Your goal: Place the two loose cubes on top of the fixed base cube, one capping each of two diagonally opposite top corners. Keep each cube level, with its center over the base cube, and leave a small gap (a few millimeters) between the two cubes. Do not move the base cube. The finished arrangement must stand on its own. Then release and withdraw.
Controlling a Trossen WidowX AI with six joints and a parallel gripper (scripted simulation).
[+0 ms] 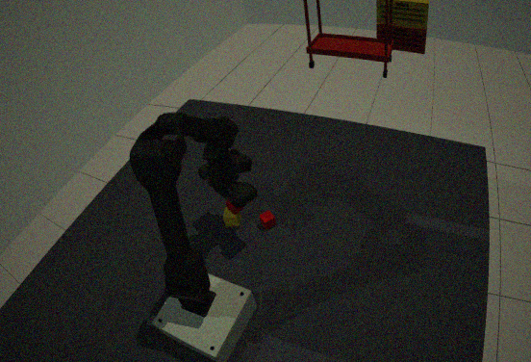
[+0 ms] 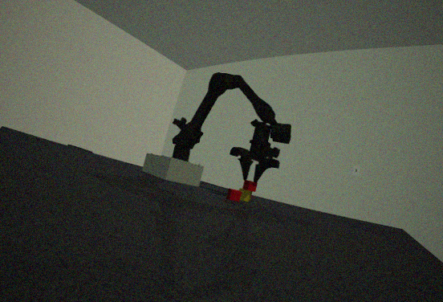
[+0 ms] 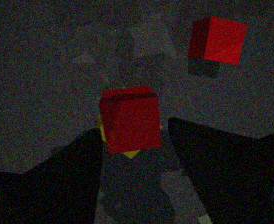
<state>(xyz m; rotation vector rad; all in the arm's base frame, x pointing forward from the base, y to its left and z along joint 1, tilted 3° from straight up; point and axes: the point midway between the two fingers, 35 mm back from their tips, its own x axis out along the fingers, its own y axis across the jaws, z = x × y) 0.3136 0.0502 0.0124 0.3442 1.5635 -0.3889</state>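
Observation:
The yellow base cube (image 1: 231,219) (image 2: 245,197) (image 3: 131,155) stands on the dark mat. One red cube (image 1: 234,206) (image 2: 249,186) (image 3: 133,125) sits on top of it and looks about level; in the wrist view it hides most of the base, whose corners show at its left, right and lower edges. My gripper (image 2: 250,181) (image 3: 135,129) is open around this red cube, with a visible gap at the right finger. The exact offset over the base cannot be told. The other red cube (image 1: 267,219) (image 2: 233,195) (image 3: 225,41) lies on the mat beside the base, apart from it in the top view.
The arm's pale mounting block (image 1: 226,311) (image 2: 182,172) stands on the dark mat (image 1: 366,252). A red cart (image 1: 348,46) and a yellow and red box (image 1: 411,16) stand far off on the tiled floor beyond the mat.

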